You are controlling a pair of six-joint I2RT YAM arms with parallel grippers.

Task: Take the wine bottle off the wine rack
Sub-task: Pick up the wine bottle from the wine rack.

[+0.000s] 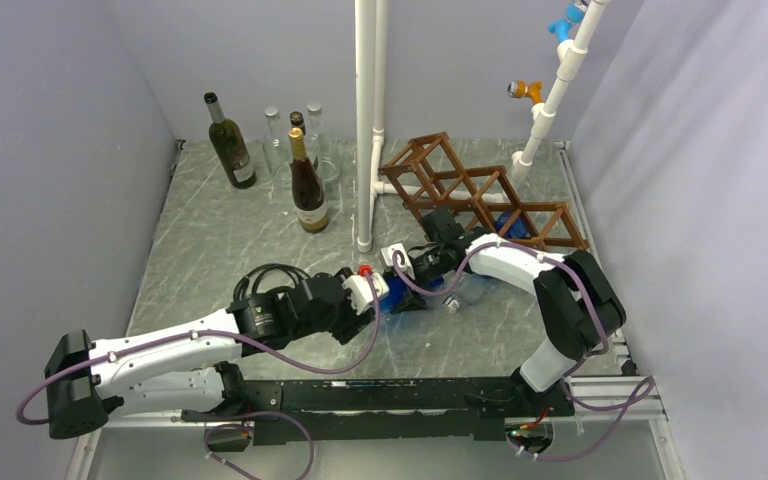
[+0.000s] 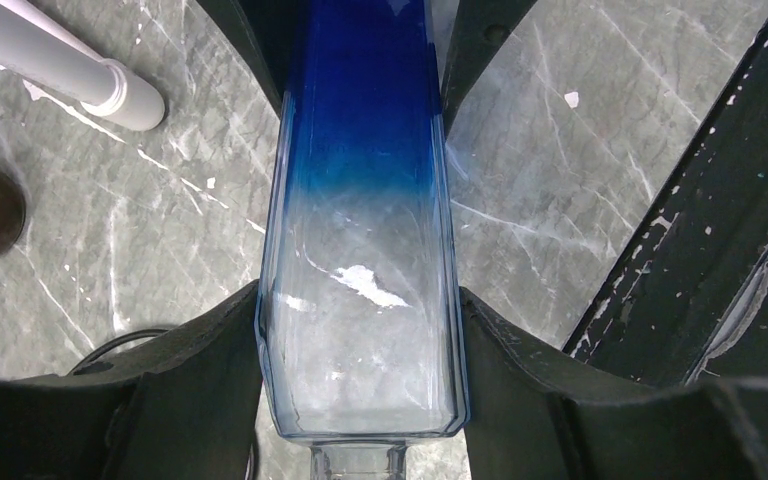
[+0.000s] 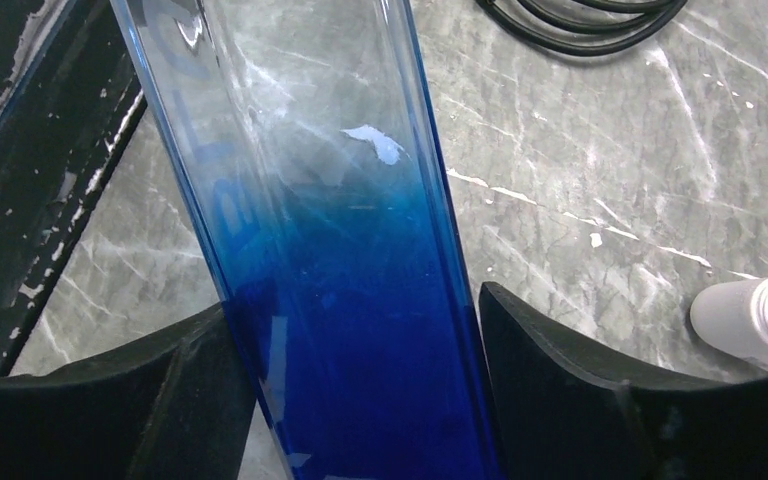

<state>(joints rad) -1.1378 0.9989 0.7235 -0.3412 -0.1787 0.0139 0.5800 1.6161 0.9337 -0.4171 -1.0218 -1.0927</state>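
Wine bottle (image 2: pixel 360 250): blue-to-clear glass, tilted over the table (image 1: pixel 220 250), just in front of the wine rack (image 1: pixel 480 190).
Left hand (image 2: pixel 360 340): clenched on the clear end.
Right hand (image 3: pixel 352 340): straddles the blue end; cannot tell if it grips.
Progress: bottle looks out of the rack; setting it down is left.

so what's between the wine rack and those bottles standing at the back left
The upright white pipe stands between the wine rack and the standing bottles; the top view shows it.
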